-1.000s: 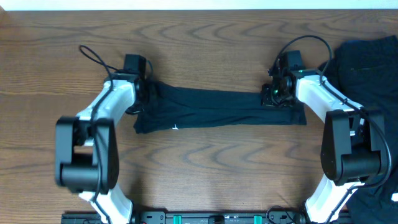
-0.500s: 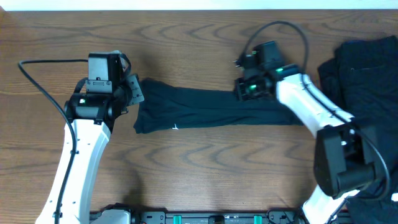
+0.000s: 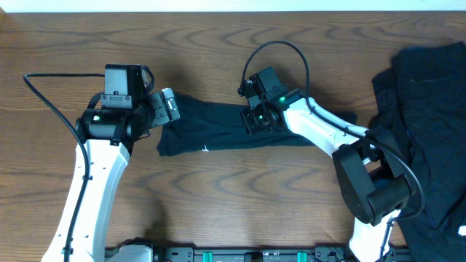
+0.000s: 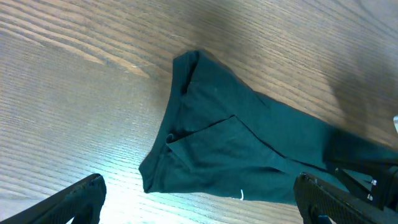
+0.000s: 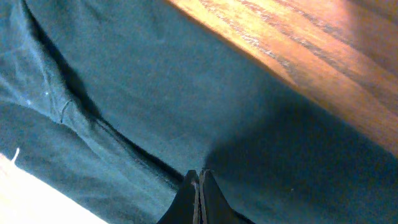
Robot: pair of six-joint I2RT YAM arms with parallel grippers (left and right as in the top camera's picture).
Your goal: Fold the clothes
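Note:
The clothes in hand are a dark navy T-shirt (image 3: pixel 211 129), folded into a long strip across the middle of the table (image 3: pixel 240 196). My left gripper (image 3: pixel 164 109) hovers open just off the strip's left end; in the left wrist view its wide-apart fingers (image 4: pixel 81 196) frame the shirt's bunched corner (image 4: pixel 217 143) and hold nothing. My right gripper (image 3: pixel 258 116) sits over the strip's middle, shut. In the right wrist view its closed tips (image 5: pixel 198 177) are over the dark cloth (image 5: pixel 155 81).
A heap of more dark clothes (image 3: pixel 429 109) covers the table's right side, next to the right arm's base (image 3: pixel 371 182). The left arm's cable (image 3: pixel 51 80) loops over the wood at the left. The white wall edge (image 3: pixel 233 4) runs along the far side.
My left gripper opened, let go of the shirt's left end and rose. My right gripper, shut, travelled left along the strip, leaving the right end in place.

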